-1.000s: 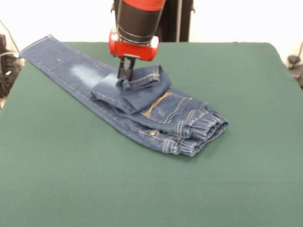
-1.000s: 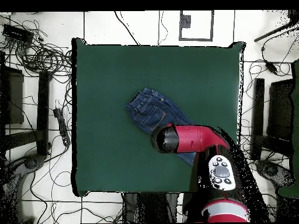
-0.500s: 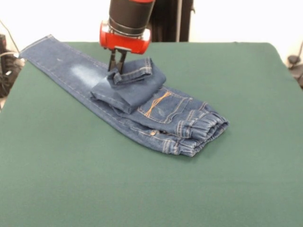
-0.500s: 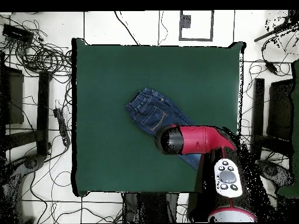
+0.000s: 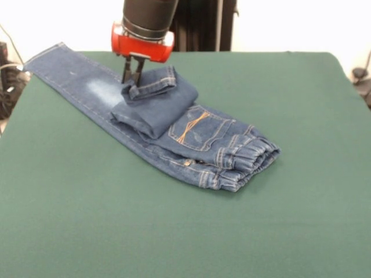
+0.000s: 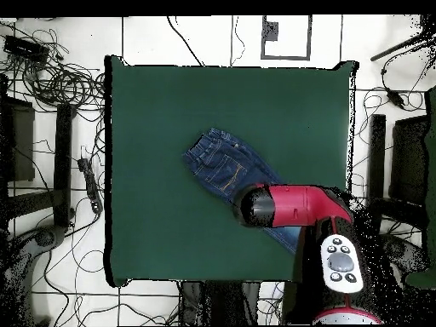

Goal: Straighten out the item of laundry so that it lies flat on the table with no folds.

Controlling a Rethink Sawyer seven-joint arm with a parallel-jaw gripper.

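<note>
The small blue denim jeans [image 5: 191, 136] lie on the dark green table [image 5: 174, 231]. The gathered waistband is at the right and one leg stretches flat to the far left corner. The other leg is folded back over the seat. My gripper [image 5: 132, 81] is shut on that folded leg's hem [image 5: 152, 82] and holds it lifted a little. In the overhead view the jeans [image 6: 218, 162] show at mid table, and the red arm [image 6: 294, 207] hides the gripper and the lifted hem.
The stretched leg's cuff [image 5: 43, 58] reaches the table's far left edge. Cables and stands [image 6: 51, 77] lie on the floor round the table. The robot's pedestal [image 5: 203, 26] stands behind the far edge.
My gripper has moved left and toward the far side with the hem in it, drawing the folded leg back off the seat and uncovering more of the orange-stitched pocket.
</note>
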